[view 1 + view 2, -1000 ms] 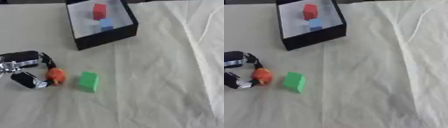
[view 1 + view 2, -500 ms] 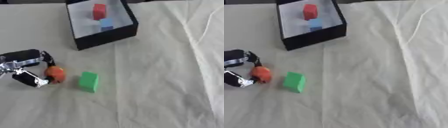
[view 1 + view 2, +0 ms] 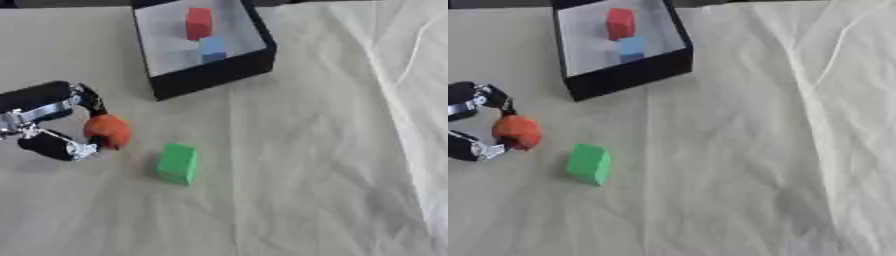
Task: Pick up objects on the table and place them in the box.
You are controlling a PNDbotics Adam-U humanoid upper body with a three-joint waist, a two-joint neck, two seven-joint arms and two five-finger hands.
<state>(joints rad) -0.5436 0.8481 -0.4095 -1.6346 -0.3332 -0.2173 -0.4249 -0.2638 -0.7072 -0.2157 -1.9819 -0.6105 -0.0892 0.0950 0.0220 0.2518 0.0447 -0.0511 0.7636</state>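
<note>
The left hand (image 3: pixel 48 122) enters from the left edge of the view, its fingers and thumb curled round an orange ball (image 3: pixel 108 131) and pinching it from above and below. The ball shows at the hand's right end, with a faint shadow on the cloth beneath it; whether it is touching the surface or held just clear cannot be told. Just to the right of the ball, apart from it and from the hand, a green block (image 3: pixel 178 163) lies on the cloth (image 3: pixel 297 165), standing on one face and turned slightly askew. The cloth is pale cream, covers the whole table and carries creases, most marked toward the right side. The box (image 3: pixel 213 72) sits at the far edge, left of centre, well apart from the hand; it has black walls and a light grey floor. Inside it a red block (image 3: pixel 199 23) stands toward the far end, and a blue block (image 3: pixel 212 48) lies just nearer, close beside it. The right hand shows in neither view.
</note>
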